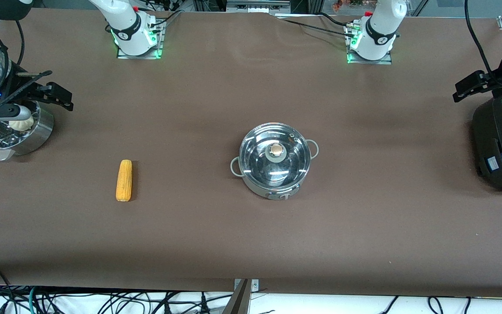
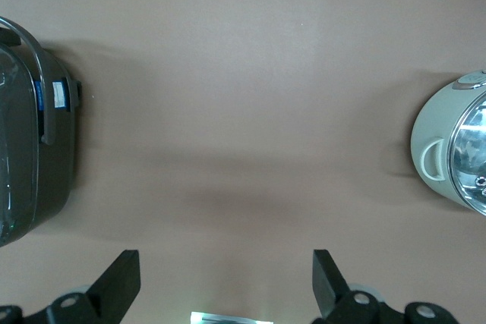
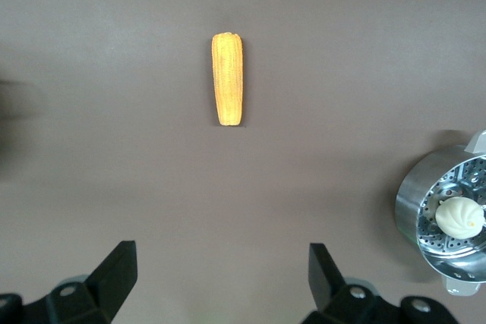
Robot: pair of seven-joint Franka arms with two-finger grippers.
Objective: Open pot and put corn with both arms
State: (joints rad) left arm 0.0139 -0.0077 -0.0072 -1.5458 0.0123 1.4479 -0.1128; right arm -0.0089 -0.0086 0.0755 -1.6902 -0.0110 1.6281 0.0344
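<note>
Fingers of the left gripper (image 2: 226,286) stand spread wide with nothing between them; bare brown tabletop (image 1: 251,244) shows in the gap. This gripper hangs above the left arm's end of the tabletop, beside the large black cooker (image 1: 501,148). In the left wrist view the cooker (image 2: 30,134) and the pot's pale side wall with one loop handle (image 2: 437,158) sit at opposite edges.

Fingers of the right gripper (image 3: 222,282) are likewise fully parted and hold nothing. This gripper hangs above the right arm's end of the tabletop, close to the steel steamer basket (image 1: 37,131), which contains a white bun (image 1: 21,124).

Reference positions, front view, clock face centred on the pot:
- Pot (image 1: 275,159): near the middle of the tabletop, upright, glass lid seated, tan lid knob (image 1: 276,150) at centre. Loop handles lie at roughly 2 and 8 o'clock; the front control lies at 6 o'clock.
- Corn (image 1: 124,180): at about 9 o'clock from the pot, well apart from it, lying flat on the tabletop with its long axis running from 12 to 6 o'clock. Nothing touches it.
- Steamer basket: at about 10 o'clock from the corn.

In the right wrist view the corn (image 3: 228,79) lies alone on bare tabletop.
</note>
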